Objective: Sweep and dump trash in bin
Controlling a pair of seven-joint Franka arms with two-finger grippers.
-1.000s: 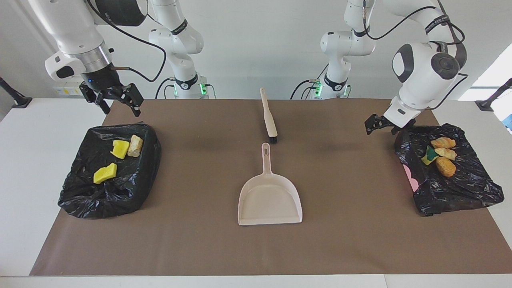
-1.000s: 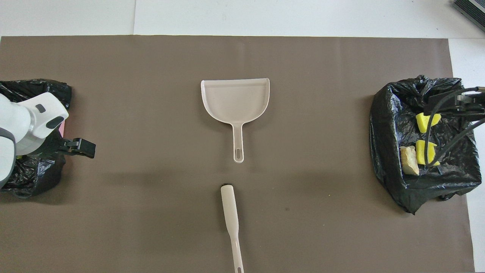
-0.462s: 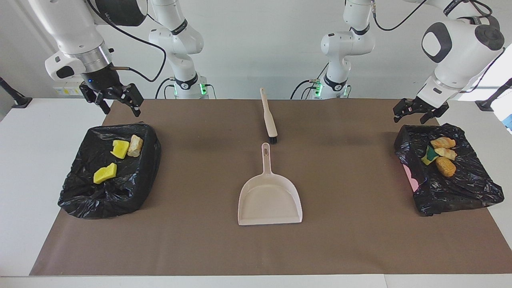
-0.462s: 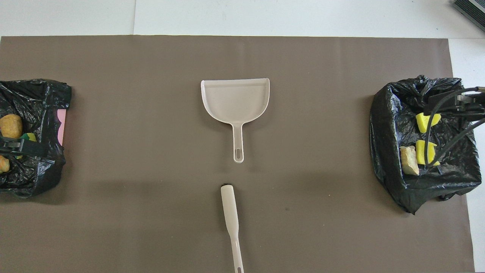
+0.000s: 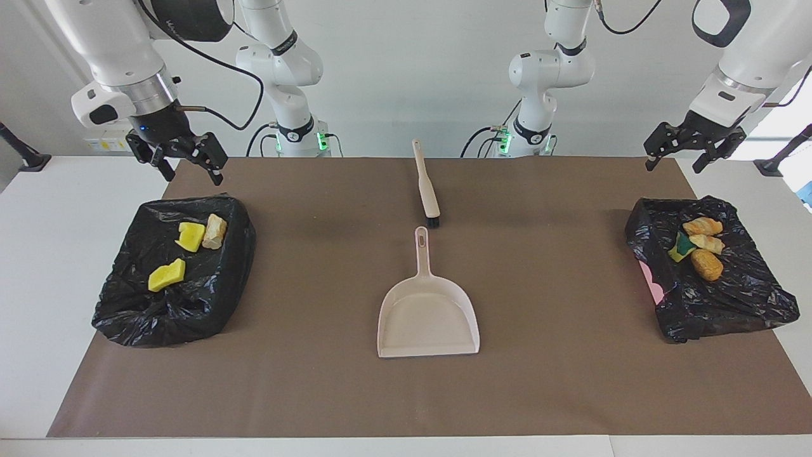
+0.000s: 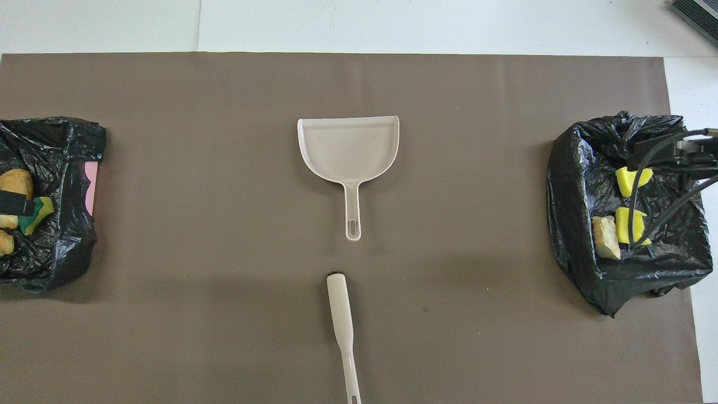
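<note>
The trash [image 5: 188,244] already lies in two black bin bags [image 5: 174,273] — sponge bits at the right arm's end, bread-like lumps [image 5: 703,244] at the left's. It looks light and squashy, best pinched across the middle. Both hands hang empty, fingers apart: right hand [image 5: 184,158], left hand [image 5: 679,149]. Brush [image 5: 427,184] and dustpan [image 5: 428,317] lie mid-table.

One camera stands high across the tabletop [image 5: 25,254] and faces the robots, showing both arms. The other looks steeply down from above the robots' end. Both share the brown mat [image 5: 571,381] [image 6: 168,308], the dustpan [image 5: 428,317] [image 6: 348,146] and the brush [image 5: 426,184] [image 6: 342,320].
</note>
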